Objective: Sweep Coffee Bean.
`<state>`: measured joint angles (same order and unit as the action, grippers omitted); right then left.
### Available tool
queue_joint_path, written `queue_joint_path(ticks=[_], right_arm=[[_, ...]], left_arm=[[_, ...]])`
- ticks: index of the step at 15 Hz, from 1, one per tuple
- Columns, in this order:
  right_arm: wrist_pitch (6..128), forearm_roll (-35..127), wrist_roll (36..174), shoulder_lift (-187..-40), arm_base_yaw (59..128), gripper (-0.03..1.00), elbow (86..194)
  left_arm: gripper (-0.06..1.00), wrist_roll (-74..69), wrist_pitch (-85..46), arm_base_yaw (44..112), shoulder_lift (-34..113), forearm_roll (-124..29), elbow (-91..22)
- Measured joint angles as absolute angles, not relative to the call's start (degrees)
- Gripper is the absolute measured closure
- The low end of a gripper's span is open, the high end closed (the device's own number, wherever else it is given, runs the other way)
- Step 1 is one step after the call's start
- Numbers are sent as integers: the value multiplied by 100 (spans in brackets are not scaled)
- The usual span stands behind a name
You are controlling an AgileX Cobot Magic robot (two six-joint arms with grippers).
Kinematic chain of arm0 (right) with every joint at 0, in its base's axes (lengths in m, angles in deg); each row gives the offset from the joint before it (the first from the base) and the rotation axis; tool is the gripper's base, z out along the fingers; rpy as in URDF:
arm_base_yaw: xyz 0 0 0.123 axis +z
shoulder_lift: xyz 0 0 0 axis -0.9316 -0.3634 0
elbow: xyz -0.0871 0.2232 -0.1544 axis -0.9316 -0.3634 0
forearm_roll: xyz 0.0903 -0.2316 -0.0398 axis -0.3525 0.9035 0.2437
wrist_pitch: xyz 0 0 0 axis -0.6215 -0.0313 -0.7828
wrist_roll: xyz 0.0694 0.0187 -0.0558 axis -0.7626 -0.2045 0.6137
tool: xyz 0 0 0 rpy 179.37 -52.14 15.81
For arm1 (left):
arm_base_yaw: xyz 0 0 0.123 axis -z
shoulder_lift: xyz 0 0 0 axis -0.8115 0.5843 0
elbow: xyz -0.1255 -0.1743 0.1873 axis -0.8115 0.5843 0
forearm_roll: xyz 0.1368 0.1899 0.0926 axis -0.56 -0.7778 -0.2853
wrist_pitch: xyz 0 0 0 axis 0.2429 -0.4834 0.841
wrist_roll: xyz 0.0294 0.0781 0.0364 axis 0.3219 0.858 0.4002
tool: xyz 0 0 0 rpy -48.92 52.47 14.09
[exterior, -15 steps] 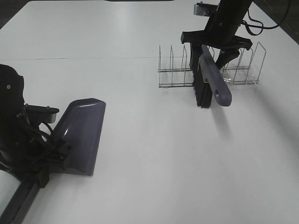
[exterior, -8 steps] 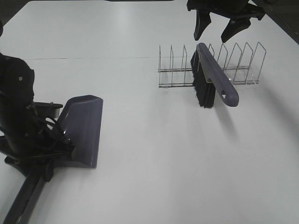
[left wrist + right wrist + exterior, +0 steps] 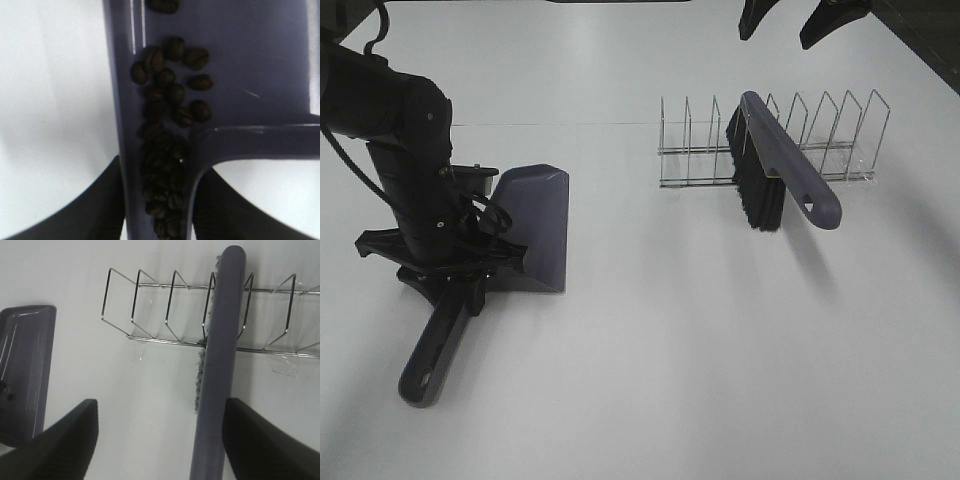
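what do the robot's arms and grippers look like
Both are matte black. The left arm has thick rounded links, loose black cables looping near its wrist, and a flat bracket-like gripper mount. The right gripper shows two broad, dark fingers that taper to blunt tips. No markings show.

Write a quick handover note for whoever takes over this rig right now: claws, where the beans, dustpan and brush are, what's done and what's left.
Left claw: shut on the dustpan, gripping by its handle.
Right claw: open, empty, raised above the wire rack.
Brush: parked in the rack, bristles down, handle jutting toward the front.
Coffee beans: inside the dustpan, piled along one side wall; none visible on the table.
Done: beans look swept up, brush put back.
Left: probably letting go of the dustpan.
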<state>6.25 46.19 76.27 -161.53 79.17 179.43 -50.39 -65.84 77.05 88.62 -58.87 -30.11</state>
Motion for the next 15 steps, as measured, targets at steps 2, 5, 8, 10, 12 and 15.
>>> queue_joint_path(ticks=[2,5,8,10,12,15], right_arm=[[625,4619,7627,-16095,7917,33,17943],[625,4619,7627,-15975,7917,33,17943],[619,4619,7627,-15746,7917,33,17943],[636,4619,7633,-15482,7917,33,17874],[636,4619,7638,-15047,7917,33,17484],[636,4619,7650,-14388,7917,33,16613]], left_arm=[[62,-5039,-6630,7705,8891,-5887,-3068],[38,-5033,-6899,7705,8896,-5882,-3126],[28,-4953,-7037,7705,8667,-5870,-3126],[28,-4924,-7037,7602,8266,-5865,-3126],[27,-4833,-7043,7235,7876,-5847,-3143],[27,-4472,-7243,6599,7435,-5847,-3143]])
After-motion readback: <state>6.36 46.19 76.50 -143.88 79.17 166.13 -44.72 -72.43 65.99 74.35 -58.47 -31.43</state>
